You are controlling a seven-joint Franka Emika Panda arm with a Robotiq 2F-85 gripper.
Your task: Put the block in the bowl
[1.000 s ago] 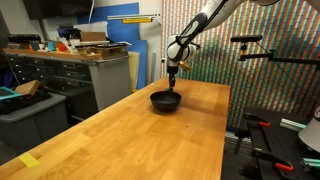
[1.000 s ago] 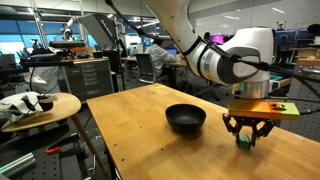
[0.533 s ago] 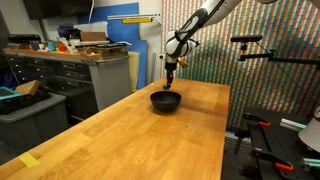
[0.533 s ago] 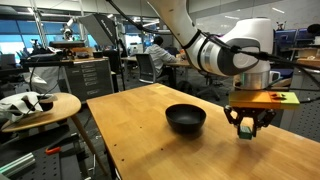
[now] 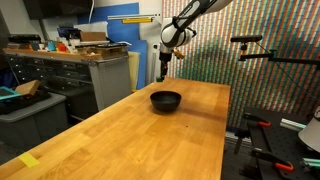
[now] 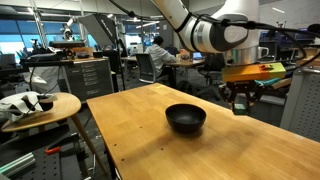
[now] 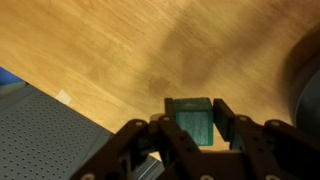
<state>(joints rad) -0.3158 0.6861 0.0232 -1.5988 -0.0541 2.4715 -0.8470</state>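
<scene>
My jaws were clenched on the block (image 7: 191, 117), a small teal-green cube pinched between two dark fingers (image 7: 229, 127). In the wrist view it hung over bare wood of the desk (image 7: 95, 50), with clear air under it. It was just beside the bowl (image 7: 310, 85), not over it. Only a blurred dark arc of the bowl's rim showed at the edge of that view. On the side away from the bowl the desk ended in a straight edge, and past that edge lay a grey dotted surface (image 7: 40, 140).

The bowl (image 6: 185, 118) itself sat on the desk, round, black and glossy, with nothing that I could see inside it. In an exterior view my jaws hung higher than the bowl and off to its side, fingertips pointing down, under my arm (image 6: 215, 33). In an exterior view my arm (image 5: 180, 22) came down from above the bowl (image 5: 166, 99) and the jaws stood clear of its rim. The block was just a small green speck there.

Well away from the bowl, near the desk's closest corner, lay a yellow strip of tape (image 5: 29, 160). Off the desk, further from the bowl, stood a round side table (image 6: 45, 108) carrying something white. Further off again was a workbench with grey drawers (image 5: 60, 72). Beyond the bowl on the far side rose a wall of fine coloured pattern (image 5: 275, 90).
</scene>
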